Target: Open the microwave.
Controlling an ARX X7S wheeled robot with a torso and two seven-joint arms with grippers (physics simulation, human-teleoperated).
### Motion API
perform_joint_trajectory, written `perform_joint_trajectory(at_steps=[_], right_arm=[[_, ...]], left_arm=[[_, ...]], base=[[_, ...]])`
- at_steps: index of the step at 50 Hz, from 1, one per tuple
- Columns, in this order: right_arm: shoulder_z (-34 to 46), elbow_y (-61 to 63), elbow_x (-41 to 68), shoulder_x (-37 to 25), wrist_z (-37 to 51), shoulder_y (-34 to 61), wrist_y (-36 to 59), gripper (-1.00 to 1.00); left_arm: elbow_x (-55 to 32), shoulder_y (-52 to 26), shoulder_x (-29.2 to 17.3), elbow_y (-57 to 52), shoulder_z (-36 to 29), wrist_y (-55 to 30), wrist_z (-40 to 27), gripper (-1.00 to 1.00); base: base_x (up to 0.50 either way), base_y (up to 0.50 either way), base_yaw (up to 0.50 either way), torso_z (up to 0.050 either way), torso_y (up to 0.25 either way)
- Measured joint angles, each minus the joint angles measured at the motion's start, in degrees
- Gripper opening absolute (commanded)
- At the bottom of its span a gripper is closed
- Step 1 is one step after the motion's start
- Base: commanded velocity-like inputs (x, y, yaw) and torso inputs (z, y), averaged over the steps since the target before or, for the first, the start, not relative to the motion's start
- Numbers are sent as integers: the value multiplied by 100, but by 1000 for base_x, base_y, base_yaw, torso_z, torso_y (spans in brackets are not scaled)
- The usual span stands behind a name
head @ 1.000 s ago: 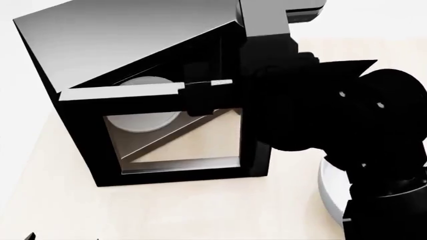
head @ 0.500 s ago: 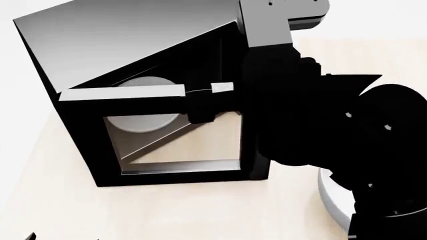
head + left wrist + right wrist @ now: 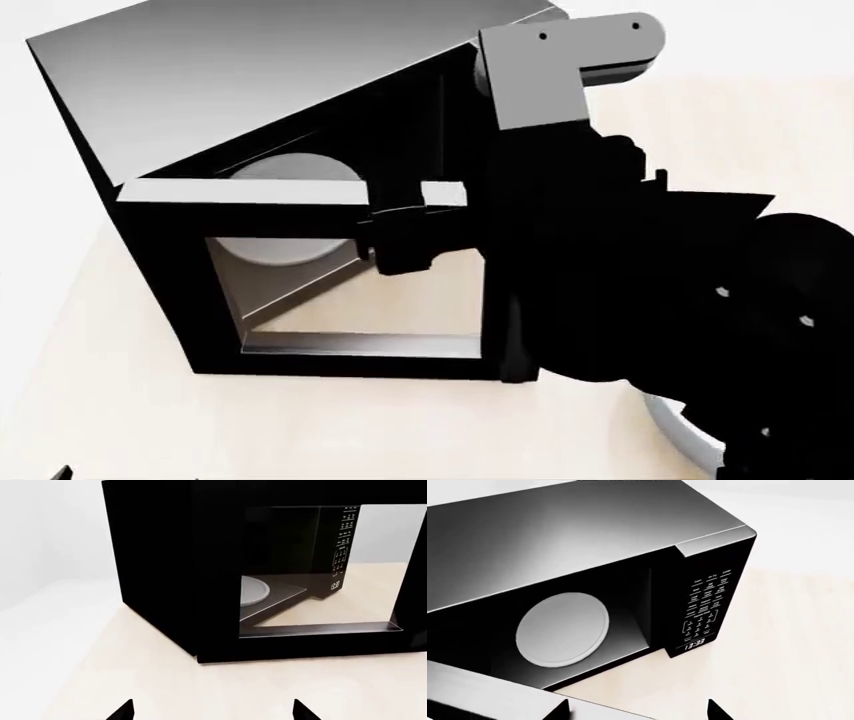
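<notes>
The microwave (image 3: 267,70) is a large black box on a pale table, and its glass-windowed door (image 3: 347,345) stands swung well out from the cavity. A pale round plate (image 3: 562,628) lies inside, beside the button panel (image 3: 707,605) with its clock. My right gripper (image 3: 400,240) is at the door's top edge, near its free end. In the right wrist view this gripper (image 3: 637,711) is open, its tips wide apart over the grey door edge (image 3: 480,695). My left gripper (image 3: 212,711) is open and holds nothing, low in front of the microwave's (image 3: 160,565) left side.
The pale wooden table (image 3: 107,400) stretches in front of the microwave and to its left. A grey-white round object (image 3: 674,425) sits at the lower right, mostly hidden by my right arm. A white wall rises behind.
The door has swung further out from the cavity. My right arm has drawn nearer with the door's top edge. The left gripper has not moved.
</notes>
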State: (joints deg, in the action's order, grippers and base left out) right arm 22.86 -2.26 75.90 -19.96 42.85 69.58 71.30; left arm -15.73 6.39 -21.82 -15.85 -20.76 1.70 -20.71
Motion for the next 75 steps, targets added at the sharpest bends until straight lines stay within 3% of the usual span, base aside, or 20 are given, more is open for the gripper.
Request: perform_joint_trajectory(at_steps=[75], right_arm=[[-370, 2196, 959, -416, 1005, -1266, -197, 100]], left_arm=[[-22, 12, -90, -88, -85, -16, -111, 100]], base=[[0, 1, 2, -3, -8]])
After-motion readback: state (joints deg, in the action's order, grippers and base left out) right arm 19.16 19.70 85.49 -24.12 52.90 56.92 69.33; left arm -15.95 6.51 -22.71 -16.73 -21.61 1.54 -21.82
